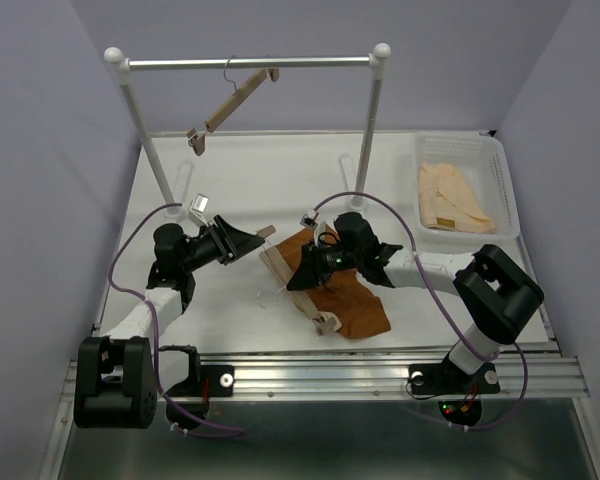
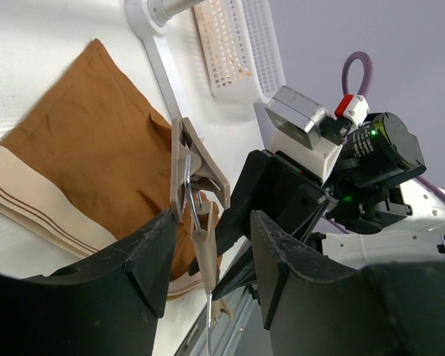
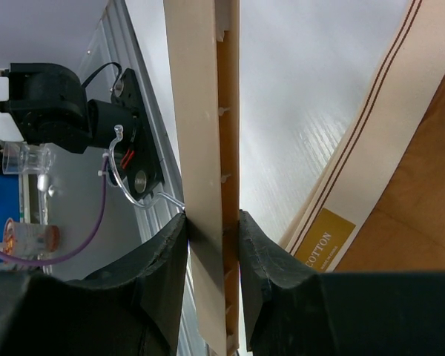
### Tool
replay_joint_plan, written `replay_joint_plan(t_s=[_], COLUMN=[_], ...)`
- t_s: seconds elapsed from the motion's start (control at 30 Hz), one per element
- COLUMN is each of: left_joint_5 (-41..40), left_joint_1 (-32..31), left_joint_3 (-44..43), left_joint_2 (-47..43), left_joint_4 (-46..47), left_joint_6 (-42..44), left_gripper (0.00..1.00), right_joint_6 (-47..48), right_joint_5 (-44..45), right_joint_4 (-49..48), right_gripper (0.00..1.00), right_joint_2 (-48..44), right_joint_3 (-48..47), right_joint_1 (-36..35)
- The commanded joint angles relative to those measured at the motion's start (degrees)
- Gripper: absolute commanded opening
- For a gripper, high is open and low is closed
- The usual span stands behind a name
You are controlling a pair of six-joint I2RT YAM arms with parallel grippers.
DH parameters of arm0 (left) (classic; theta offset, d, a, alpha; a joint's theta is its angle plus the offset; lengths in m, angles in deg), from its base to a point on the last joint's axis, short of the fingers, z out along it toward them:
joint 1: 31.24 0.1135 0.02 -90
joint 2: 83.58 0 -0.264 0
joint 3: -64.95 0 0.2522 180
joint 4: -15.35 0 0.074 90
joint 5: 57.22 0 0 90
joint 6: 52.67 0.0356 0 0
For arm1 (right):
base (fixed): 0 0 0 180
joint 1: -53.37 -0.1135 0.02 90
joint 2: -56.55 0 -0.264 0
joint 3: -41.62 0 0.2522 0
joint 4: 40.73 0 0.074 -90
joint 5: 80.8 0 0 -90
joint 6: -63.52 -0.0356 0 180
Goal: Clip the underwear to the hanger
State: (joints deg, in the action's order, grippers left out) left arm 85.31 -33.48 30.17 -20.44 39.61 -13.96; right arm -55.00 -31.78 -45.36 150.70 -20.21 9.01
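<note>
My right end effector point(image 3: 211, 230) is closed narrow on the hanger point(image 3: 200, 111) - both fingers point(image 3: 156, 267) press the flat sides of its light-wood bar, partway along its length. Just to the right of that grip lies the underwear point(image 3: 423, 208), rust-orange, its tan waistband point(image 3: 371, 141) and the COTTON label nearest the bar. From above, the bar runs slantwise along the waistband edge on the white tabletop point(image 1: 230, 320). I cannot tell whether the bar rests on the fabric or hangs just over it.

My left end effector point(image 2: 211, 259) stands wide apart and holds nothing. One clip point(image 2: 196, 170) of the hanger shows in the gap, just ahead of the fingertips, with the right end effector right behind it and the underwear off to the left of the clip.

Farther out, well beyond both end effectors, a second hanger point(image 1: 235, 100) hangs tilted from the rail point(image 1: 250, 63). Well off to the right, a white basket point(image 1: 460, 143) holds pale garments point(image 1: 450, 200).
</note>
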Motion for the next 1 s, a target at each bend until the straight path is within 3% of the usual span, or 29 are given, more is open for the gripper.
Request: replay_joint_plan(t_s=[0.0,0.27,0.67,0.97], left_joint_5=[1.7,0.8,0.6,1.3], left_joint_1=[-0.3,-0.3,-0.3,-0.3], left_joint_3=[-2.1,-2.5,-3.2,-3.4], left_joint_2=[-1.9,-1.3,-1.1,-0.7], left_joint_4=[1.6,1.4,1.2,0.8], left_joint_6=[1.1,1.2,1.4,1.5], left_gripper=[0.55,0.57,0.57,0.5], right_joint_6=[-0.6,-1.5,-1.8,-0.4], right_joint_5=[-0.6,-6.0,-6.5,-5.1], right_joint_4=[-2.3,-5.2,-5.5,-3.9], right_gripper=[0.01,0.01,0.01,0.01], right_joint_2=[-1.4,-2.1,-0.8,0.4], right_joint_3=[-2.6,-1.0,-0.4,-0.9], right_joint_1=[0.1,0.1,0.1,0.1])
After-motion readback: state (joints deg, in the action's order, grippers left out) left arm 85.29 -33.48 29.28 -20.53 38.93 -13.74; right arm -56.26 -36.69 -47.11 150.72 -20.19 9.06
